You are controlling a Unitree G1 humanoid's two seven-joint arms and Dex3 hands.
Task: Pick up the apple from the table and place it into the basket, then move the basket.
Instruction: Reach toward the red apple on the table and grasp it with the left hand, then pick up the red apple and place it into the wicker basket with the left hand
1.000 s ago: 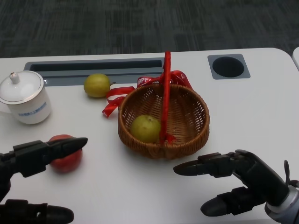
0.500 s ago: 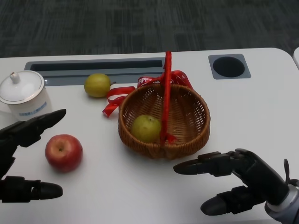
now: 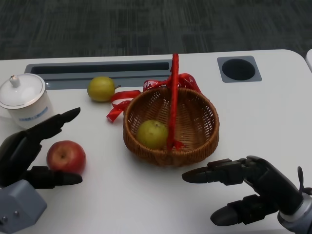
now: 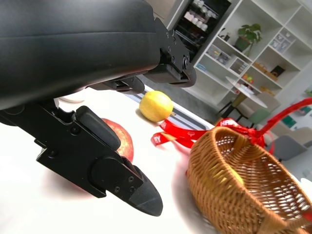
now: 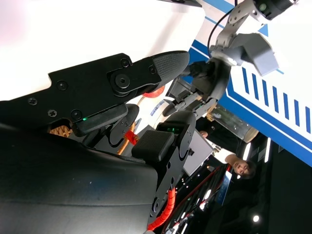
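Observation:
A red apple [image 3: 66,156] lies on the white table [image 3: 146,195] at the left. My left hand [image 3: 29,151] brackets it with fingers spread, one above and one below; no grip shows. The left wrist view shows the apple [image 4: 119,141] behind the black fingers [image 4: 107,170]. A wicker basket [image 3: 195,141] with a red handle [image 3: 173,97] and red ribbon stands mid-table, a green pear [image 3: 152,134] inside. My right hand [image 3: 248,190] hovers open in front of the basket's right side, holding nothing.
A second green pear [image 3: 101,88] lies behind the basket to the left. A white lidded cup [image 3: 24,101] stands at the far left. A grey cable slot [image 3: 97,70] and a round port [image 3: 239,69] run along the table's back.
My left hand drew back off the apple, then came forward again so its fingers now flank the apple. The right hand, basket and pears have not moved.

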